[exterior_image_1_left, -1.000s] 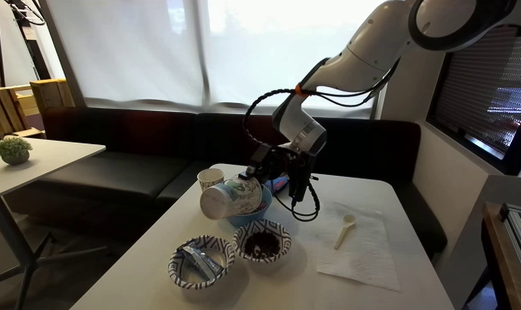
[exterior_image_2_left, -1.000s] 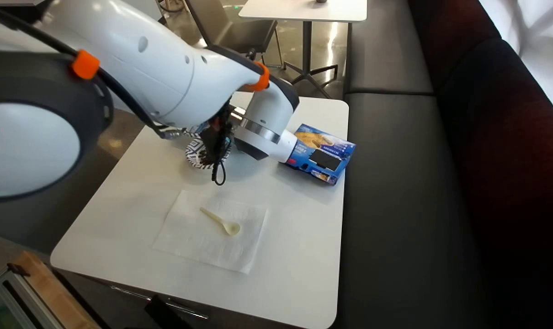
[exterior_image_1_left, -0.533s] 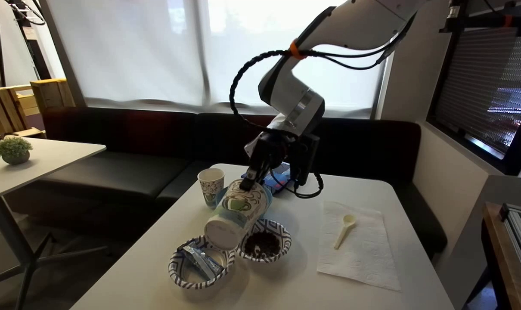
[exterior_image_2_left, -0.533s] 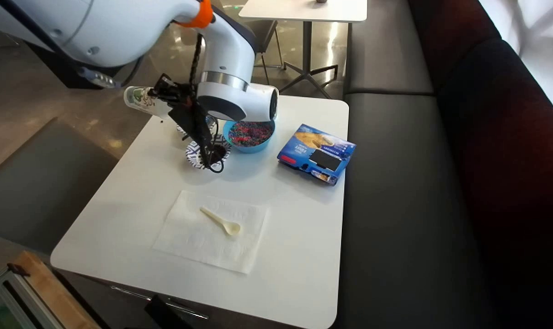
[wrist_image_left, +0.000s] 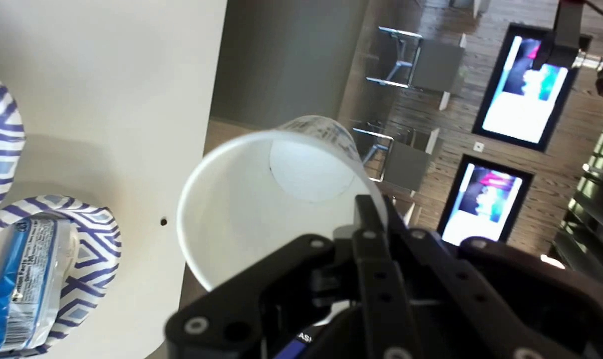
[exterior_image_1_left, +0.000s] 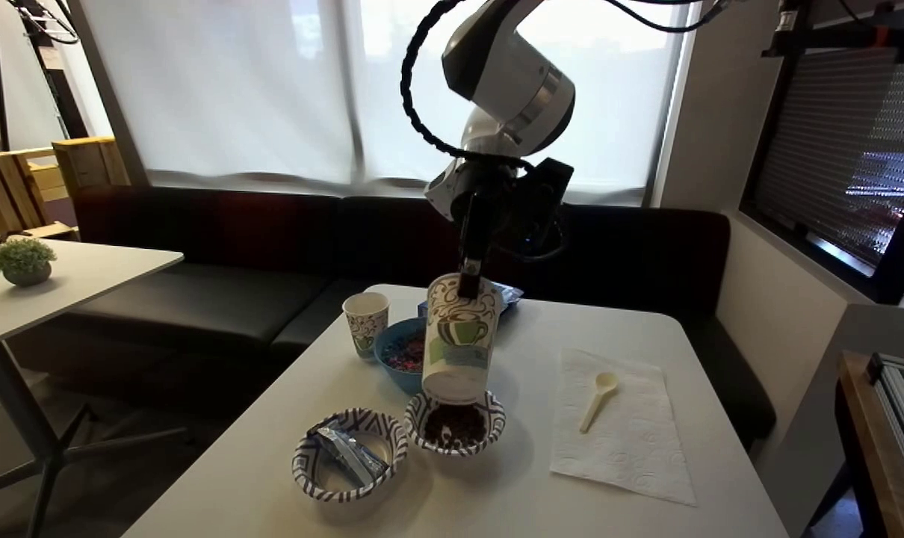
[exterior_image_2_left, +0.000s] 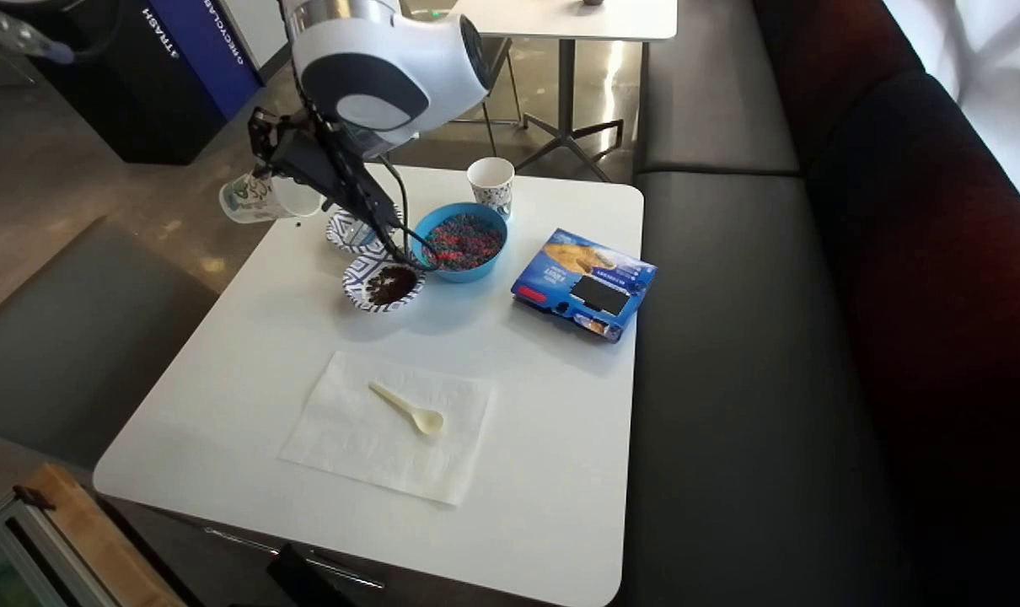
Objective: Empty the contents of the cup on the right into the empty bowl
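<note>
My gripper (wrist_image_left: 379, 207) is shut on the rim of the cup (exterior_image_1_left: 459, 336), one finger inside and one outside. The cup also shows in an exterior view (exterior_image_2_left: 261, 198). It is held raised and tilted. In the wrist view I see into it: the white inside (wrist_image_left: 241, 209) looks bare apart from tiny specks. The striped bowl (exterior_image_1_left: 489, 437) stands on the table with dark brown pieces in it; it also shows in an exterior view (exterior_image_2_left: 358, 282). In an exterior view the cup's base covers the far part of this bowl.
The twin striped bowl (exterior_image_1_left: 302, 459) with wrapped packets stands beside it. A blue bowl (exterior_image_2_left: 476, 270) of coloured bits, a second cup (exterior_image_2_left: 491, 181) and a blue box (exterior_image_2_left: 586, 282) stand nearby. A spoon (exterior_image_2_left: 409, 410) lies on a paper towel (exterior_image_2_left: 324, 438). A dark crumb (wrist_image_left: 164, 221) lies on the table.
The arm has swung the cup from near the blue bowl toward the table's edge beside the striped bowls, then raised it. The cup has turned from nearly lying toward more upright. It stays gripped.
</note>
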Controlling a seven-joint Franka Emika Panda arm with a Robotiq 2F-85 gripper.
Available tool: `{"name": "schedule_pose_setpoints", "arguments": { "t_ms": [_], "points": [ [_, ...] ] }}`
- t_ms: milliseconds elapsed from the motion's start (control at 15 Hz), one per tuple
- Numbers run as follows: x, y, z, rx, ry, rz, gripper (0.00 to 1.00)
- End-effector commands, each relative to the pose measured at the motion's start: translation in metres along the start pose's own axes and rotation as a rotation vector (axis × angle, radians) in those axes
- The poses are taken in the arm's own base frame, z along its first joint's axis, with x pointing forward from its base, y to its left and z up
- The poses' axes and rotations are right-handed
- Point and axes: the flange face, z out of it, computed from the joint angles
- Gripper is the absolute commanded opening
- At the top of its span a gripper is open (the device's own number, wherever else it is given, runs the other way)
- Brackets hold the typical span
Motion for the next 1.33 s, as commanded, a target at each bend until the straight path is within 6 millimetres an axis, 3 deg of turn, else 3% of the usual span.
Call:
{"name": "schedule_pose_setpoints", "arguments": {
  "t_ms": [0, 133, 200, 600, 667, 867, 1267],
  "points": [
    [-0.004, -0.033, -0.017, -0.163, -0.113, -0.011, 0.01],
    [-0.002, -0.043, -0.025, -0.239, -0.188, -0.030, 0.01],
    [0.000, -0.033, -0.026, -0.160, -0.134, -0.031, 0.03],
    [0.001, -0.043, -0.029, -0.210, -0.178, -0.042, 0.03],
    [0.000, -0.033, -0.027, -0.253, -0.161, -0.029, 0.01],
    [0.016, -0.031, -0.024, -0.447, -0.198, -0.102, 0.01],
    [0.046, -0.028, 0.028, -0.748, -0.276, -0.285, 0.01]
  ]
}}
